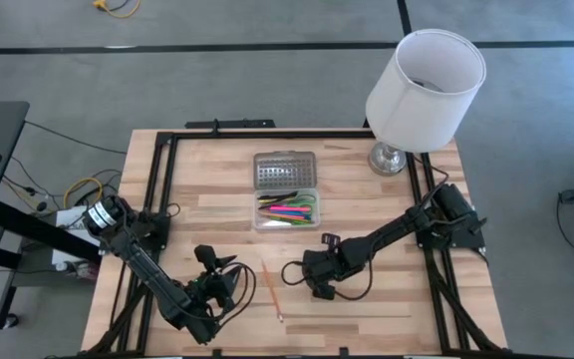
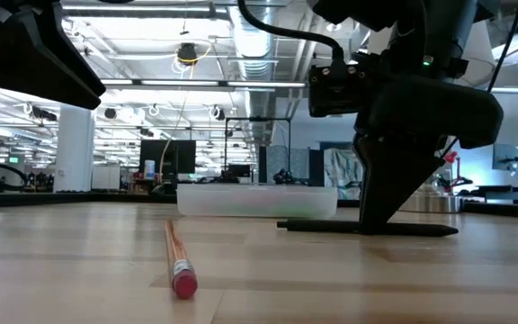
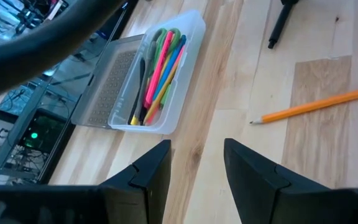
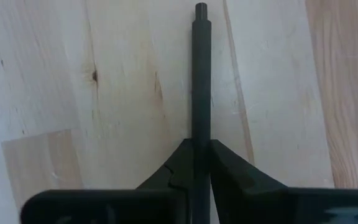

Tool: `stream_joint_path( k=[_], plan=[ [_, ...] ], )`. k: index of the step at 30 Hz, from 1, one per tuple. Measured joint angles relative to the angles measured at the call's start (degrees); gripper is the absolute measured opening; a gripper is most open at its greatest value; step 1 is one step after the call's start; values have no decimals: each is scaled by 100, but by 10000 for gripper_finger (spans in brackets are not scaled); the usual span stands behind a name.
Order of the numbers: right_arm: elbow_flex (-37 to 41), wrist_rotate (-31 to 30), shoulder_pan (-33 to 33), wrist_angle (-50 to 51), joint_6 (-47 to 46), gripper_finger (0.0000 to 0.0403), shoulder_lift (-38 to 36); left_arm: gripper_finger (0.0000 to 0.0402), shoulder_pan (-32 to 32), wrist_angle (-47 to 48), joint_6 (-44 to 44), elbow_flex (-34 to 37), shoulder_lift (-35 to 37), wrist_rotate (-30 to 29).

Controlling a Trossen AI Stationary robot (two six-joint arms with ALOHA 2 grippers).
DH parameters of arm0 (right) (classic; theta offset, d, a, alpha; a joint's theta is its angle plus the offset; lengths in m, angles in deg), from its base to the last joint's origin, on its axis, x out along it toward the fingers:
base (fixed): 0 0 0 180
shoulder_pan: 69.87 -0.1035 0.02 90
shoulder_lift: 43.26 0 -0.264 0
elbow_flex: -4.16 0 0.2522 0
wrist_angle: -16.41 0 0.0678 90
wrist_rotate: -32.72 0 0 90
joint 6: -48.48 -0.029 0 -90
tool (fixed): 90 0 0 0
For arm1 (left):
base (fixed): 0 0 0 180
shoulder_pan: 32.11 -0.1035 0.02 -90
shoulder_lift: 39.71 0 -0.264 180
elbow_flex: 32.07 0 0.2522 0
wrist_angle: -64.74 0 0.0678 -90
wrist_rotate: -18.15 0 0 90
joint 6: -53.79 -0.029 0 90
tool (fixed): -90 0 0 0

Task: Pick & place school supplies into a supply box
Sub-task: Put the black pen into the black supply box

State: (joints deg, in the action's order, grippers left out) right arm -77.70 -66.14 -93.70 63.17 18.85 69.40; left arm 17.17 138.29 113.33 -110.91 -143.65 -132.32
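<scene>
Pencil (image 2: 177,261) loose on table (image 1: 387,309); right gripper (image 4: 201,163) pinching black pen (image 4: 200,74); left gripper (image 3: 196,163) spread, idle near pencil.

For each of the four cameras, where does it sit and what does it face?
High: overhead, down on table, both arms.
Low: table height, facing pencil, right gripper.
Left wrist: past open left gripper toward supply box.
Right wrist: down on black pen, right gripper shut on it.
Shared: low and left wrist both show pencil and pen.

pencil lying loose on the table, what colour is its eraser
Pink-red, on the orange wooden pencil; the low view shows it best.
</scene>
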Motion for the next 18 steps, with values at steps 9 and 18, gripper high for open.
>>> stream_joint_path(
  k=[9,18],
  plan=[
    [-2,-4,-2,46,290,17,-47,144,32,132,131,0,0,-2],
    [35,-240,-15,390,469,8,-352,144,52,300,328,0,0,-2]
  ],
)
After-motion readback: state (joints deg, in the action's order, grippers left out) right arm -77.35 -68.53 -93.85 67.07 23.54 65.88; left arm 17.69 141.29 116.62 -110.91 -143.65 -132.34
